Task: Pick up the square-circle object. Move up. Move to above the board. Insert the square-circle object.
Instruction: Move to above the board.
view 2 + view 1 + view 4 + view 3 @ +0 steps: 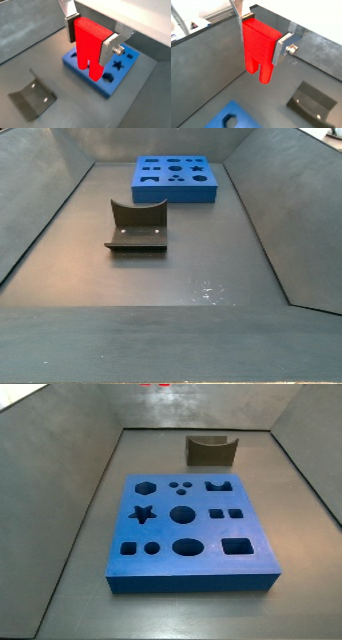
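Gripper jaws clamped on the square-circle object, held high above the board, legs down. Probably light, rigid, smooth plastic; best gripped on upper flat sides.

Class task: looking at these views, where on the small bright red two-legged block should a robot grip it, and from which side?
Grip the small bright red two-legged block on its solid upper body from above, as the end effector does: flat sides suit the plates, and the legs hang free over the blue cut-out board.

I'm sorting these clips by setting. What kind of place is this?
Probably a robot test bin: bare grey walled enclosure, a blue board of shaped holes, the fixture, and an end effector holding the red square-circle object.
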You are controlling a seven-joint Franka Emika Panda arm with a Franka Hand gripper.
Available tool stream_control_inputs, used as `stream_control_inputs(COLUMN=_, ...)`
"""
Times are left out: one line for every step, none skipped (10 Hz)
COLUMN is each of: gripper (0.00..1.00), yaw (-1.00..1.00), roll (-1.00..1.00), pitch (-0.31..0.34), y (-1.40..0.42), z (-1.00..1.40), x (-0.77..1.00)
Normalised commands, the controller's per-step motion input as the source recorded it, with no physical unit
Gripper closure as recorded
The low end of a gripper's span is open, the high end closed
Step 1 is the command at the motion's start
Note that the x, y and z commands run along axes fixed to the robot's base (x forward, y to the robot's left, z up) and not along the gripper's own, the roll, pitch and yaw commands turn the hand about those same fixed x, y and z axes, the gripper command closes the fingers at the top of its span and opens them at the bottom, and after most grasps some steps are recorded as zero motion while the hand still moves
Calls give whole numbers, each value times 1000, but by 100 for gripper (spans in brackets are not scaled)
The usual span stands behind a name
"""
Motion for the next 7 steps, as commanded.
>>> stream_control_inputs(gripper=100, yaw=2, roll=-7, pitch=99, y=-1000, z=301, x=219)
stream_control_inputs(gripper=100, yaw=11, roll=2, pitch=113, y=-1000, z=301, x=228)
stream_control_inputs(gripper=100, yaw=1, roll=-1, pitch=118, y=-1000, z=302, x=240)
stream_control_inputs(gripper=100, yaw=6, roll=0, pitch=127, y=-1000, z=304, x=268)
stream_control_inputs(gripper=100, yaw=11, roll=4, pitch=127, y=-1000, z=308, x=276)
stream_control_inputs(gripper=100, yaw=11, roll=23, pitch=130, y=-737, z=229, x=237)
stream_control_inputs(gripper=100, yaw=4, roll=27, pitch=124, y=-557, z=173, x=207)
